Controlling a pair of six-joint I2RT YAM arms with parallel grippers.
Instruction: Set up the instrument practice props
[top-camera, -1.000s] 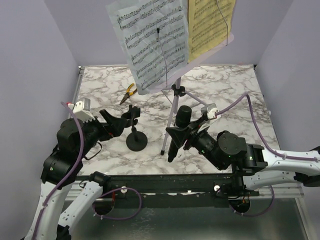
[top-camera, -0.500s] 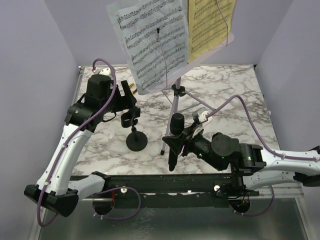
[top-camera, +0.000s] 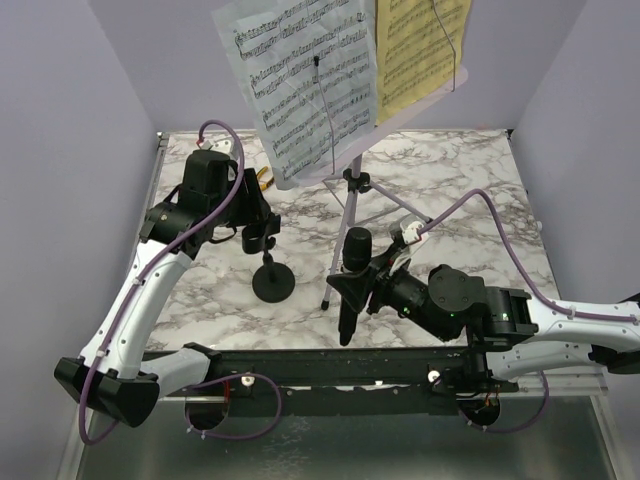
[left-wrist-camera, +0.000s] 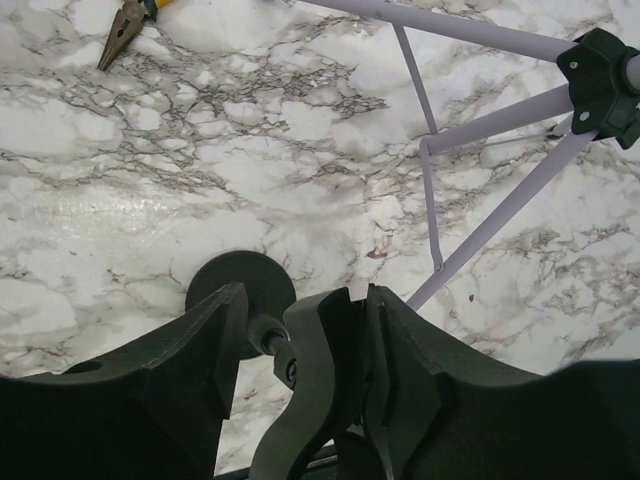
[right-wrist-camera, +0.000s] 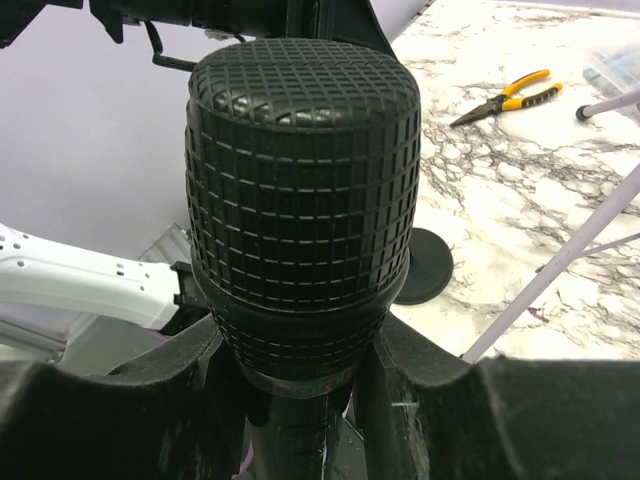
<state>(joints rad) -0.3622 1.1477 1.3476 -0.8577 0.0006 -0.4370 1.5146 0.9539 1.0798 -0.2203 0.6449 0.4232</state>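
Microphone (right-wrist-camera: 300, 170) judged rigid, top-heavy; right claw (right-wrist-camera: 295, 385) grips its handle. Mic stand (top-camera: 272, 287) light, tippy; left claw (left-wrist-camera: 305, 310) open astride its clip (left-wrist-camera: 312, 370).

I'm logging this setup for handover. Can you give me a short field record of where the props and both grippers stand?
music stand: upright, rear centre of the table
sheet-music pages: one white, one yellow, on the music stand
mic stand: upright on its round base, clip empty
microphone: head up, gripped by the right gripper, to the right of the mic stand
left gripper: open, fingers straddling the clip
pliers: lying at rear left
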